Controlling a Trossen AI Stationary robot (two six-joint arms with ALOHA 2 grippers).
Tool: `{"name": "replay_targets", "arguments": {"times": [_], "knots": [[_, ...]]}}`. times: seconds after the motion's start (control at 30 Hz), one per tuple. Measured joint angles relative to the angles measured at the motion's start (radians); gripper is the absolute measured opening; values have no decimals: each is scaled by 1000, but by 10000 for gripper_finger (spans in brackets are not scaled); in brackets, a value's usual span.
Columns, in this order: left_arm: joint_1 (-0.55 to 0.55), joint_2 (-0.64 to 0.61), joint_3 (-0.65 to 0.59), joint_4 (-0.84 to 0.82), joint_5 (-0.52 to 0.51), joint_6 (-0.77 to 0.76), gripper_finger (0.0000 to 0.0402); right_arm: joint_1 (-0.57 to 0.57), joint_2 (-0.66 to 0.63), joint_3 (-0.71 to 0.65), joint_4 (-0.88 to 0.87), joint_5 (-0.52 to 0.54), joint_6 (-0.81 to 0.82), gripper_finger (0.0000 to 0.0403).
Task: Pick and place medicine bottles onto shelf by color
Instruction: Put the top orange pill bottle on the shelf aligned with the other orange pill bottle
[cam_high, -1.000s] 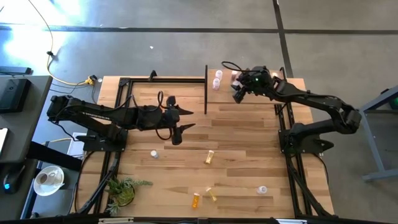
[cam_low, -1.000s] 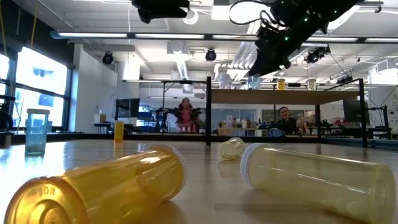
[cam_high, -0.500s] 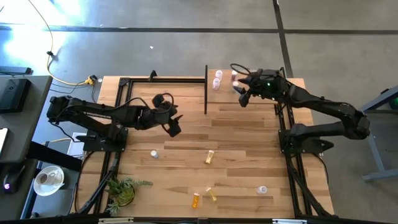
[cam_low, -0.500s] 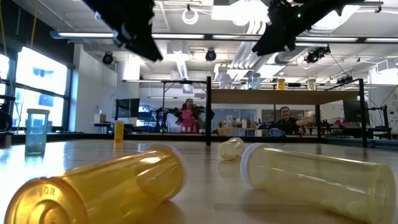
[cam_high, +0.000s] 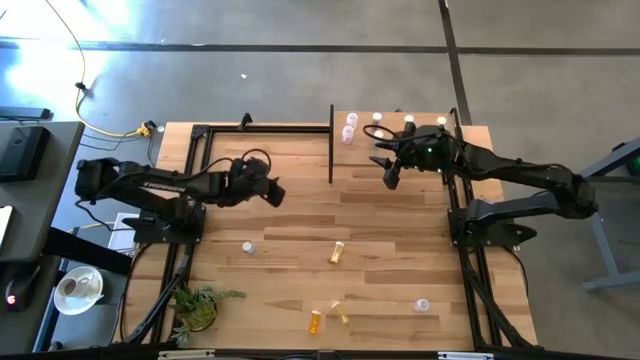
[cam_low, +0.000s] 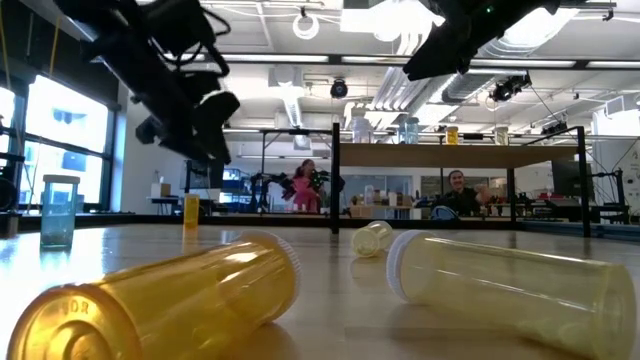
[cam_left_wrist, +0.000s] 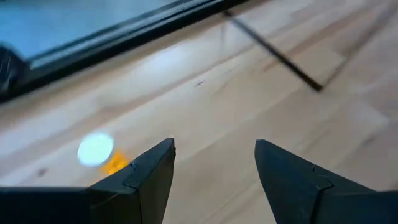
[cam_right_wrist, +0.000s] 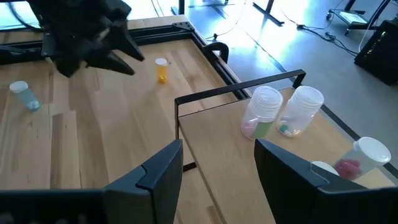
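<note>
1. Since a second ago the left gripper has drawn back toward the left, and the right gripper has shifted only a little, still at the shelf.
2. Both grippers hang above the wood with fingers spread and nothing between them.
3. Left arm reaches rightward from the left edge; right arm reaches leftward from the right edge.
4. Medicine bottles stand upright, caps up, along the shelf's far edge.
5. Others lie on their sides at the near part of the table, one yellow bottle with its long axis running near-to-far.
</note>
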Motion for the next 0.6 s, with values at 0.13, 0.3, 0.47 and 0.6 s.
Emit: {"name": "replay_targets", "arguments": {"times": [0.13,0.3,0.47,0.6], "knots": [[36,24,-35,0,2,-76,211,0,0,0,0,2,0,190],[60,79,-42,-1,0,-125,211,0,0,0,1,2,0,190],[80,142,-42,-6,1,-190,211,0,0,0,1,2,0,190],[86,187,-42,-5,-9,-230,211,0,0,0,1,2,3,191]]}}
